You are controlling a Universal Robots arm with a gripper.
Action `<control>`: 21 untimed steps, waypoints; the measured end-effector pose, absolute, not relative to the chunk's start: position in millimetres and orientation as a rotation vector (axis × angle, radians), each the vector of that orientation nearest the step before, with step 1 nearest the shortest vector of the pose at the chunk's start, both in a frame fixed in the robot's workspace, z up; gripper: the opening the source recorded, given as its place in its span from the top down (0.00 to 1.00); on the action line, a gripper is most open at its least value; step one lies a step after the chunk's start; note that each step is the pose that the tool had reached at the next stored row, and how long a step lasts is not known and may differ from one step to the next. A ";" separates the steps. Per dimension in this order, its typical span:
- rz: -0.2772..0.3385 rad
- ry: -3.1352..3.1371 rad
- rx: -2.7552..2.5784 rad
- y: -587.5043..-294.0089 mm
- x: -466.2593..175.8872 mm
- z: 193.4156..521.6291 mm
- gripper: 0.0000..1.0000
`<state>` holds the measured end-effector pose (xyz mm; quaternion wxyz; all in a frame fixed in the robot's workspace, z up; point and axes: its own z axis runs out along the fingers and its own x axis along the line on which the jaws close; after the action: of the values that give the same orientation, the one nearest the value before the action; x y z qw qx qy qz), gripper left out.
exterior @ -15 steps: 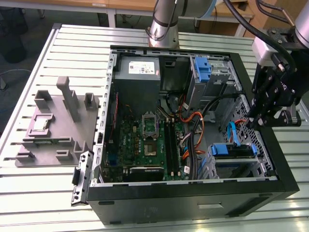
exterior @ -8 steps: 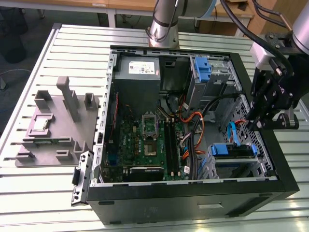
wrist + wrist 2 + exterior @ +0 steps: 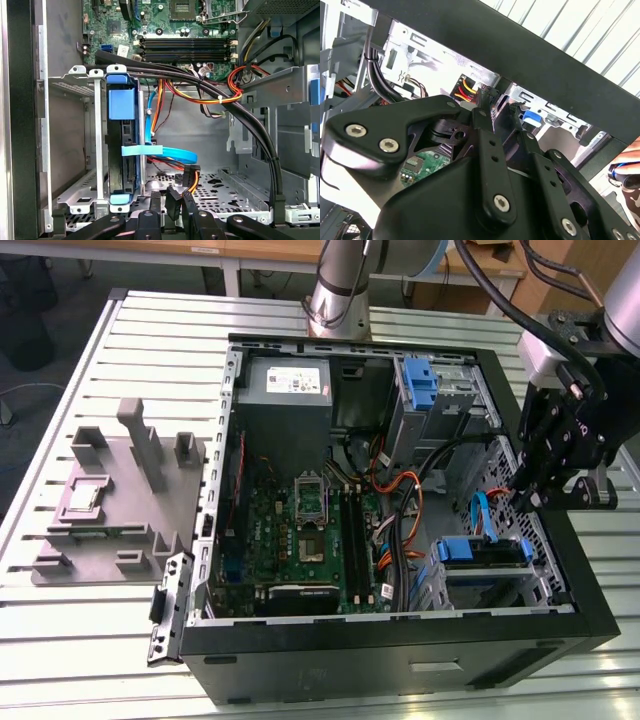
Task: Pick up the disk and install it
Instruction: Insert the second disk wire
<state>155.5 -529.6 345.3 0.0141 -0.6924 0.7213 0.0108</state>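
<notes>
The disk (image 3: 480, 552) sits in the metal drive cage (image 3: 452, 585) at the near corner of the open computer case, on the exterior view's right, its blue side rails showing. In the first wrist view the disk (image 3: 121, 105) stands edge-on in the cage (image 3: 75, 85), with blue tabs at both ends. My gripper (image 3: 530, 498) hangs over the case's right wall, just above and beyond the cage and apart from the disk. In the first wrist view my gripper (image 3: 171, 200) is over the perforated case floor beside the cage, next to a black cable plug (image 3: 191, 175).
A flat blue cable (image 3: 170, 152) and black and orange cable bundles (image 3: 200, 95) cross beside the cage. The motherboard (image 3: 300, 530), power-supply box (image 3: 285, 390) and an upper blue bracket (image 3: 420, 380) lie inside the case. A grey fixture (image 3: 120, 490) stands on the slatted table. A person's hand (image 3: 622, 172) is outside the case.
</notes>
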 end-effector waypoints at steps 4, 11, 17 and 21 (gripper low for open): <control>0.034 2.246 -2.156 -529.6 155.5 345.2 0.69; 0.034 2.246 -2.156 -529.7 155.5 345.1 0.71; 0.034 2.246 -2.156 -529.7 155.5 345.0 0.84; 0.034 2.245 -2.156 -530.2 154.9 344.7 0.84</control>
<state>154.9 -530.2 344.7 0.0143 -0.6926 0.7211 0.0109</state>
